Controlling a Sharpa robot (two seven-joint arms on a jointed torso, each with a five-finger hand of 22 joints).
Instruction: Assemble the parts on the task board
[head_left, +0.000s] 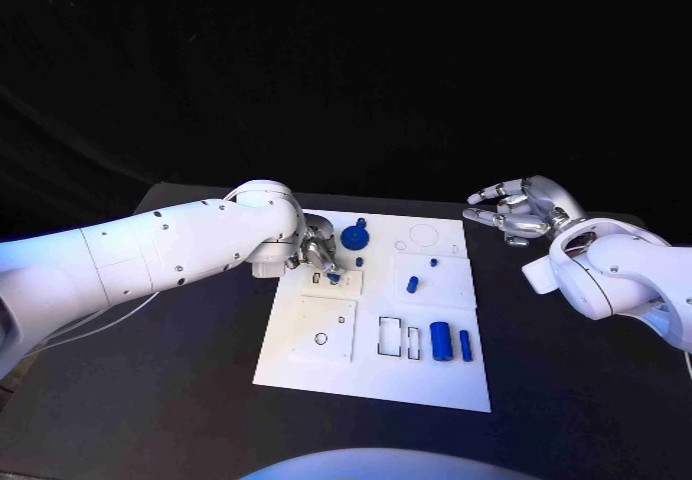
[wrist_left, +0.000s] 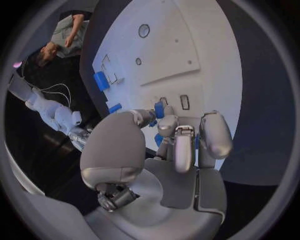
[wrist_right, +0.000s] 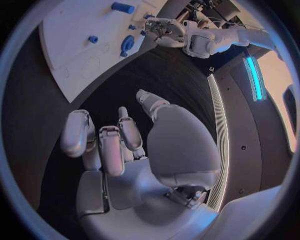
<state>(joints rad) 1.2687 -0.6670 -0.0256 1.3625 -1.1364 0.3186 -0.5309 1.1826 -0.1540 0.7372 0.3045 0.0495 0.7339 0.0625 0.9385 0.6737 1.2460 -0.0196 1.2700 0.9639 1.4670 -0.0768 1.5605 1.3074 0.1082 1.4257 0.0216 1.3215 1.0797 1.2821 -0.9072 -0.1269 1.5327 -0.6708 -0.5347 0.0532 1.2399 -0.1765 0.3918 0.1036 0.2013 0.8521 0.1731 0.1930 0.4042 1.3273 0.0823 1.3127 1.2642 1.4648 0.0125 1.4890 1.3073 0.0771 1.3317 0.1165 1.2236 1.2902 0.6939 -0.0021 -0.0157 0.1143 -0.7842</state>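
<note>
The white task board (head_left: 378, 375) lies mid-table. My left hand (head_left: 320, 250) is over its far left part, fingers curled down, pinching a small blue part (head_left: 335, 277) between thumb and fingertips; the same small blue part (wrist_left: 159, 109) shows at the fingertips in the left wrist view. A round blue part (head_left: 355, 238) stands just beside that hand. My right hand (head_left: 515, 213) hovers off the board's far right corner, fingers apart and holding nothing. The right wrist view shows the right hand (wrist_right: 125, 145) empty above the black table, with the board (wrist_right: 65, 60) beyond.
Loose on the board are two small blue pieces (head_left: 413, 283) (head_left: 433, 263), a blue cylinder (head_left: 441, 342) and a thin blue pin (head_left: 464, 345) near the rectangular slots (head_left: 391, 336). A raised square plate with round holes lies at the board's left. Black table surrounds the board.
</note>
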